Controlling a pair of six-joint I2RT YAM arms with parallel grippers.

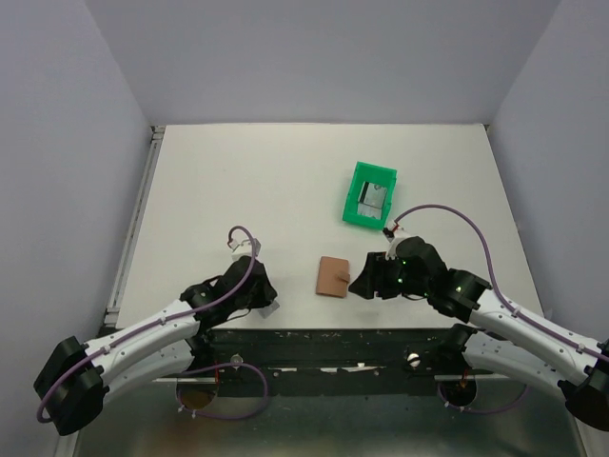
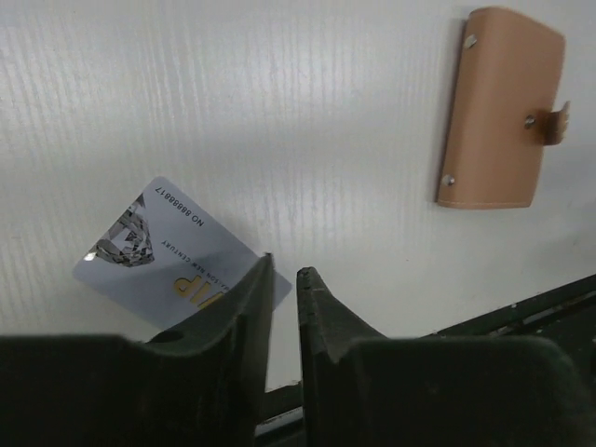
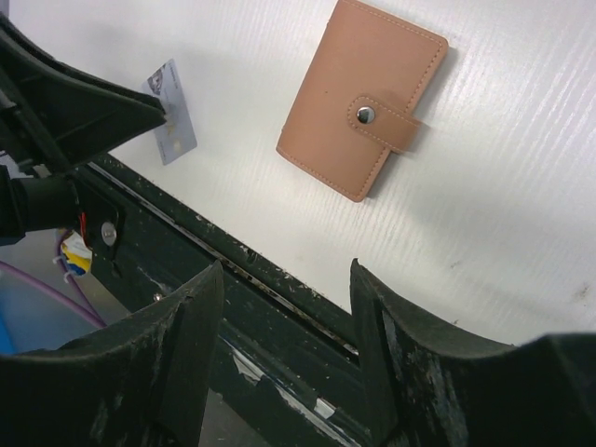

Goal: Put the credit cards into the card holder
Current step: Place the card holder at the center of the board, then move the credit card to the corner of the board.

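Print on credit card (image 2: 177, 256) clear at left wrist, unreadable from above.

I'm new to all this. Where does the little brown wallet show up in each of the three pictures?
Top view: the card holder lies low in the picture, near the centre.
Left wrist view: it sits in the upper right corner.
Right wrist view: it is at the top, just right of centre.
Shared landmark: the dark rail along the near edge, close by it in all three.
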